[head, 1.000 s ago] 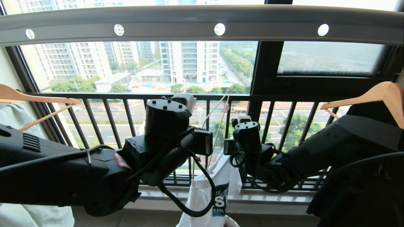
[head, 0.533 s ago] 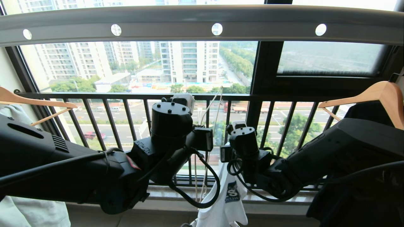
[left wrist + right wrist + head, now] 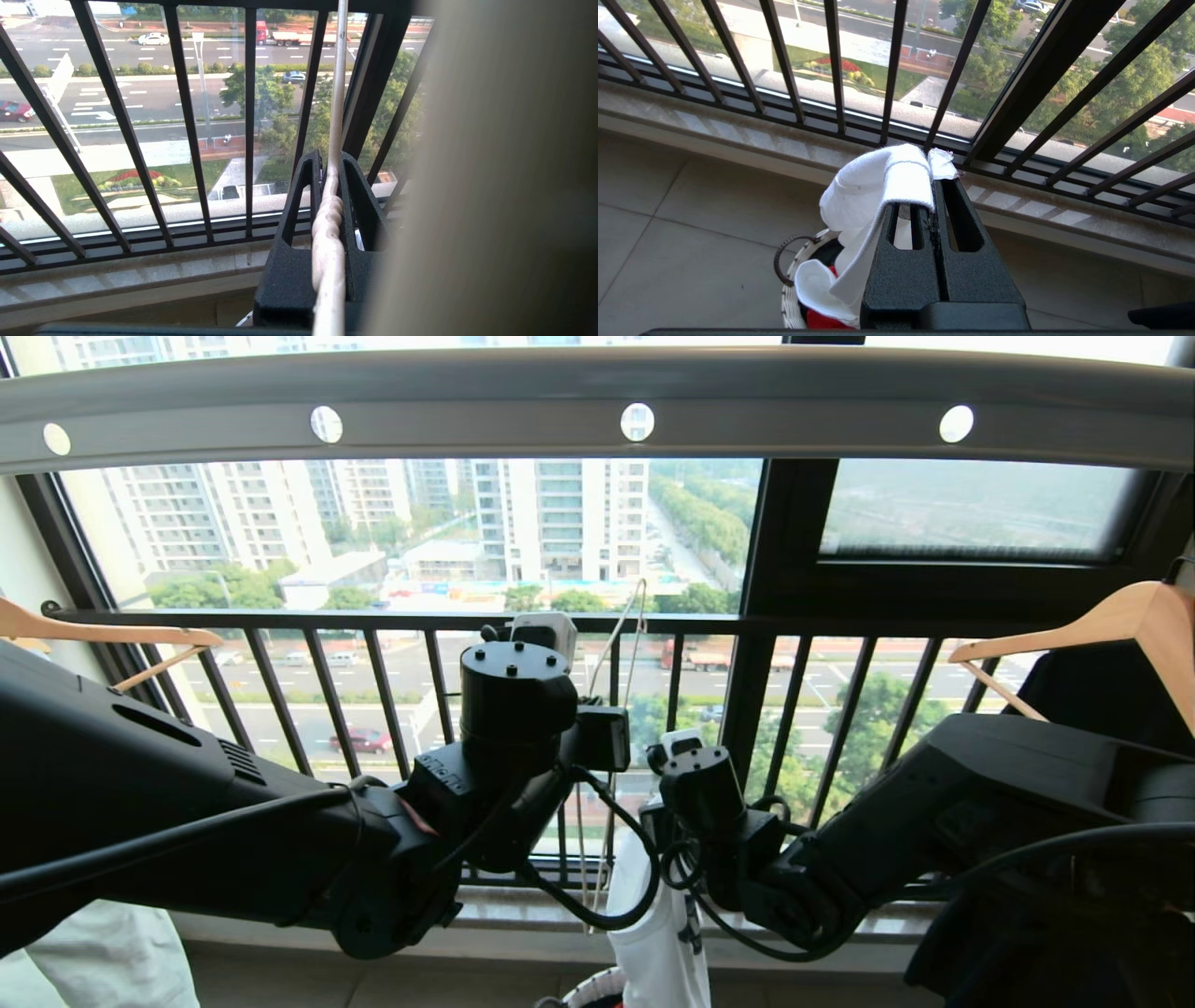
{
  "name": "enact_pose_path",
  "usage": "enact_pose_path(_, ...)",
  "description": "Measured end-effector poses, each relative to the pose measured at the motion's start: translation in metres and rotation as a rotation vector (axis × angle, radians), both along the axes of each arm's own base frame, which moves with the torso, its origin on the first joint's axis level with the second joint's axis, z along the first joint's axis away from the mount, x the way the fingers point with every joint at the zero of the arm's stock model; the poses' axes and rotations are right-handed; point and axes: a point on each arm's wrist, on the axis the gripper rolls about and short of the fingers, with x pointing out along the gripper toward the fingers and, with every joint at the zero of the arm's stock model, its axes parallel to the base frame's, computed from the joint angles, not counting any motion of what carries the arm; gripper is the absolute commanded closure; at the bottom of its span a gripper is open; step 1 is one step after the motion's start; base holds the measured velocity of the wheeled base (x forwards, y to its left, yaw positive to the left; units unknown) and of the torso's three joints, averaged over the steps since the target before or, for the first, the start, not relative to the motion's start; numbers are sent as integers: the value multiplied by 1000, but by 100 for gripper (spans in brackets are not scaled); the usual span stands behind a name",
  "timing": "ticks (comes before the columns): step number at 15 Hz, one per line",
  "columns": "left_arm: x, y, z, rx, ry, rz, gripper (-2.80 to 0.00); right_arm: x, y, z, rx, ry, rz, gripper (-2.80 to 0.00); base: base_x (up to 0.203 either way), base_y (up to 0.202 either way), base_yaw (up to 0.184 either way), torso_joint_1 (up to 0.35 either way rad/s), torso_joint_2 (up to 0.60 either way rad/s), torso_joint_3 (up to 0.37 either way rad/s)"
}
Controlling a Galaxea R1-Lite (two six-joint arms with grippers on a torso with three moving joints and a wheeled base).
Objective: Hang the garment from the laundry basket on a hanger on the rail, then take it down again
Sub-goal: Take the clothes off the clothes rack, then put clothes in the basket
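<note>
I have the left end effector (image 3: 329, 186) clenched on the twisted neck of the hanger (image 3: 332, 154), whose long stem runs up past its fingertips towards the window bars. The right end effector (image 3: 934, 186) is clenched on a fold of the garment (image 3: 878, 186), with a small tuft of white cloth poking out beyond its tips. The rest of the T-shirt hangs below that end effector, its lower part trailing down into the laundry basket (image 3: 789, 298) on the tiled floor directly beneath. In the head view both arms sit side by side in front of the railing, and the rail (image 3: 597, 401) runs well above both end effectors, with two wooden hangers at either side.

As I judge it, the step in hand is getting the shirt onto the hanger before anything goes up to the rail. To do it well I would keep the left grip firm so the wire does not swivel, and bring the collar opening on the right side over one hanger shoulder. I cannot see the hanger's arms from either wrist, so I would go slowly and watch the head view. The cloth should clear the basket fully first, or it may drag.
</note>
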Motion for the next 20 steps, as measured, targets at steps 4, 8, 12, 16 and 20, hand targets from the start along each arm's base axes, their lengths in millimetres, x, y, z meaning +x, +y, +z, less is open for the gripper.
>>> enact_pose_path(4, -2, 3, -4, 92, 86, 1, 0, 10, -3, -23, -46, 43, 31, 0, 0, 0, 0, 0, 0, 0)
enact_pose_path(8, 4, 16, 0, 179, 187, 31, 0, 21, -8, -34, -123, 92, 104, 0, 0, 0, 0, 0, 0, 0)
enact_pose_path(12, 7, 25, -1, 241, 277, 38, 0, 32, -13, -40, -143, 211, 171, 0, 0, 0, 0, 0, 0, 0)
enact_pose_path(16, 17, 26, -10, 244, 302, 36, 0, 40, -18, -42, -114, 313, 257, 0, 0, 0, 0, 0, 0, 0)
enact_pose_path(20, 19, 26, -11, 251, 310, 39, 0, 47, -15, -46, -108, 395, 344, 0, 0, 0, 0, 0, 0, 0)
